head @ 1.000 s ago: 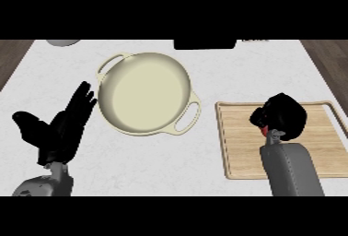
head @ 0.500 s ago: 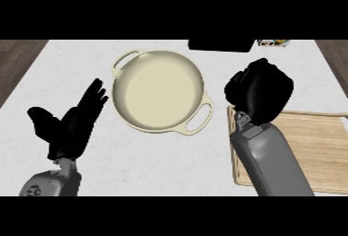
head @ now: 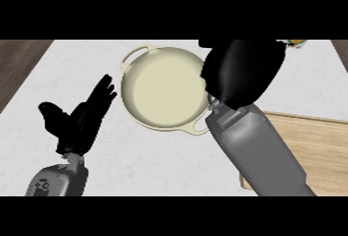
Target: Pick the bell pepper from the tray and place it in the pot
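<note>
The cream pot [head: 162, 87] with two loop handles stands at the middle of the white counter, and nothing shows on its bare inside. My right hand [head: 241, 69] hangs over the pot's right rim with its fingers curled downward. The bell pepper is hidden inside that hand. At the right edge lies the wooden tray [head: 319, 147], partly covered by my right forearm. Left of the pot, my left hand [head: 78, 120] rests open with its fingers pointing up.
A small colourful object [head: 297, 43] peeks out at the counter's back right. The counter's left edge [head: 31, 69] runs diagonally, with dark wood floor beyond it.
My right hand has left the tray and risen, moving left and forward to the pot's right rim. The red pepper seen under it a second ago is now hidden. The left hand has stayed where it was.
</note>
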Motion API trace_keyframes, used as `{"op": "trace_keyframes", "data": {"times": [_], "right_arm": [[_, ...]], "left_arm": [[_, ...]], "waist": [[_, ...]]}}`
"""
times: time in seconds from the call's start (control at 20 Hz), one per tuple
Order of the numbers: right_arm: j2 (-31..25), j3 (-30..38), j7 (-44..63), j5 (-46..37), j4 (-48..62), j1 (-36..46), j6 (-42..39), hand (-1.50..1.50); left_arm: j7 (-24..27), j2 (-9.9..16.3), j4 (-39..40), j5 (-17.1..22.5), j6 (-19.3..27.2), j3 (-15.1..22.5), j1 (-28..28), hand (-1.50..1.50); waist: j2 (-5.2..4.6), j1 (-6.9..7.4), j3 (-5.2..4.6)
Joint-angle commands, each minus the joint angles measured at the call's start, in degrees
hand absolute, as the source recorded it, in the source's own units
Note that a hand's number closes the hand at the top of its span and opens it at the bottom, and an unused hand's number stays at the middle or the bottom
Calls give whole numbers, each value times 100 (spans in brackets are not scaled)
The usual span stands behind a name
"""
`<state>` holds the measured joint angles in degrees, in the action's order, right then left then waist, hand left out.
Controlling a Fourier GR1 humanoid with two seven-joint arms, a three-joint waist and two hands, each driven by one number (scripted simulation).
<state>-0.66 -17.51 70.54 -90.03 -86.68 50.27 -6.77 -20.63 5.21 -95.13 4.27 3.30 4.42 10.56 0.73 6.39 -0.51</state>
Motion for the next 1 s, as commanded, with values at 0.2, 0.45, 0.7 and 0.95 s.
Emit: {"op": "trace_keyframes", "data": {"times": [0.2,0.45,0.7,0.95], "right_arm": [[62,688,1466,74,737,998,-444,150],[63,1081,1467,254,1261,1255,-379,150],[63,1147,1468,647,2045,1364,-64,150],[63,1798,1469,1062,2078,1228,916,-150]], "left_arm": [[48,-165,68,-128,100,160,118,0],[79,-55,81,-12,-34,48,184,0],[41,-54,114,-108,8,78,327,0],[158,-117,195,-69,-27,101,298,0]], "waist": [[-97,74,21],[-120,123,23],[-175,189,31],[-196,186,44]]}}
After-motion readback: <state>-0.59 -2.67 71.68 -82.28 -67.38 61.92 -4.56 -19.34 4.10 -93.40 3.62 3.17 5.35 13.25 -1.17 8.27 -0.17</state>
